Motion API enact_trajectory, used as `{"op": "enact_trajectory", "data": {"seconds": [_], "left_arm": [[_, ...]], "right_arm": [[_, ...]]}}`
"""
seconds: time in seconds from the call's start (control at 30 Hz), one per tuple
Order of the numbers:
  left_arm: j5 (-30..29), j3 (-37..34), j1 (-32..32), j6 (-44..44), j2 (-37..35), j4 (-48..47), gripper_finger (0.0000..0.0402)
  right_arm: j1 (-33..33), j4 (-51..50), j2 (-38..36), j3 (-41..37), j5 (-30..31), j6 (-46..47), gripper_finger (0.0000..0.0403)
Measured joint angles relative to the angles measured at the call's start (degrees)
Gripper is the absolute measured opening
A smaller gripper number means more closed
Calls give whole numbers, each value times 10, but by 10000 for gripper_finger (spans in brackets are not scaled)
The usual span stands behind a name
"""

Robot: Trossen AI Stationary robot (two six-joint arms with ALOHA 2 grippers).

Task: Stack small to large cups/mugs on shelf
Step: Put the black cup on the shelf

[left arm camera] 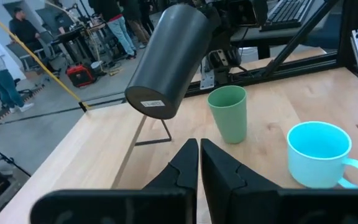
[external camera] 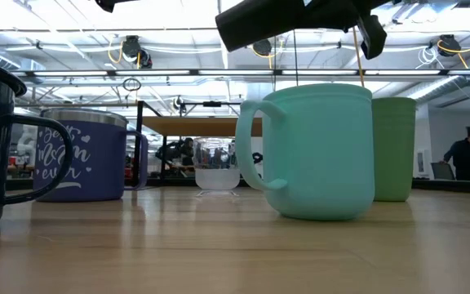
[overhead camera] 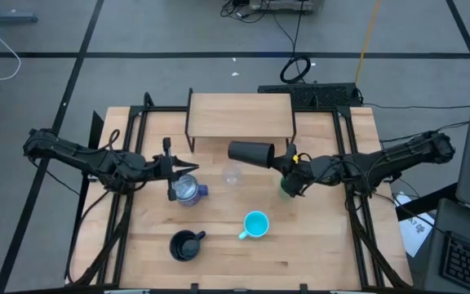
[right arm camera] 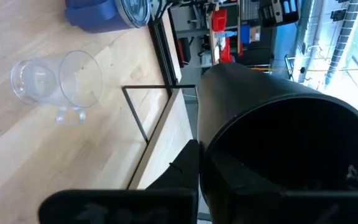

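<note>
My right gripper [overhead camera: 282, 157] is shut on the tall black tumbler [overhead camera: 250, 153], which hangs in the air in front of the light-wood shelf [overhead camera: 240, 114]. The small clear glass [overhead camera: 233, 174] stands on the table below it. The green cup [overhead camera: 287, 190] stands partly under my right arm. The cyan mug [overhead camera: 255, 224] and the dark handled mug [overhead camera: 184, 244] stand nearer the front. My left gripper [overhead camera: 174, 170] is shut and empty, well above the blue-purple mug [overhead camera: 188, 192]. My right gripper holds the black tumbler at its open rim [right arm camera: 211, 144]. One finger [right arm camera: 186, 163] lies on the outer wall; the other is lost in the dark mouth. The fingers come level from the table's right. The tumbler lies on its side, lifted clear, its base [left arm camera: 153, 104] toward the left.
The shelf stands on thin black legs [right arm camera: 143, 127] at the table's far middle, its top bare. Black frame rails [overhead camera: 133, 139] run along both table sides. People stand in the room beyond the table [left arm camera: 2, 68].
</note>
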Motion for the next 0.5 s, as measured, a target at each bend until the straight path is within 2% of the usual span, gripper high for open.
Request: {"op": "enact_trajectory", "data": {"seconds": [0.5], "left_arm": [[0,0,0,11,0,0,21]], "right_arm": [[2,3,0,0,0,48,0]]}}
